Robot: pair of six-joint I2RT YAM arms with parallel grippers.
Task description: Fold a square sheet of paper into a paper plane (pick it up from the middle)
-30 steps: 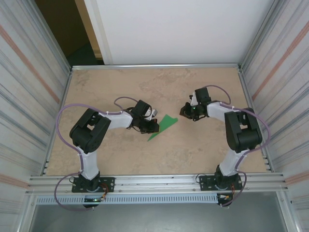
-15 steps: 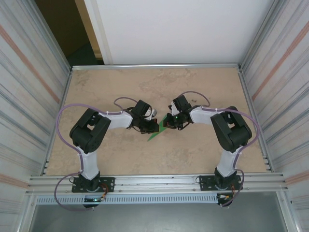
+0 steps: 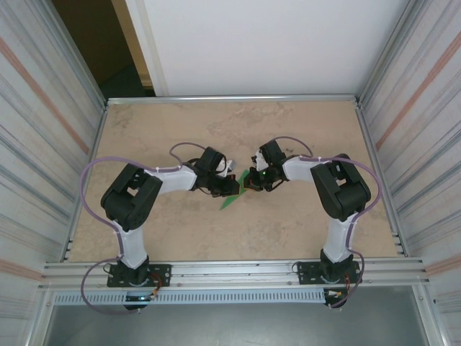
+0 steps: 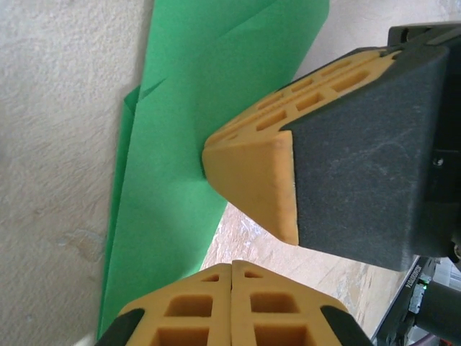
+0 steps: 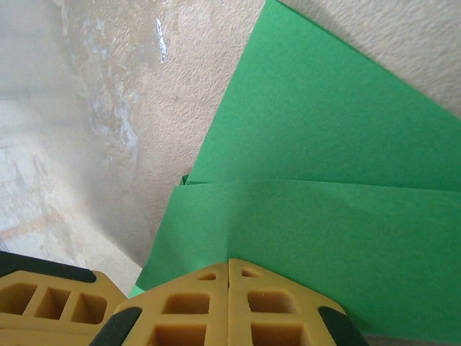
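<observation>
Currently mid-fold: the green sheet (image 5: 324, 216) is pressed down by left gripper (image 4: 230, 267) and right gripper (image 5: 229, 262), both closed; next, a flap likely must be lifted.

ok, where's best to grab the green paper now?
Likely the wide end's edge, where the folded layers overlap. The paper lies flat on the table, pointed tip toward the near left, so nothing stands up to pinch: come in low from the far right and slide one finger under.
</observation>
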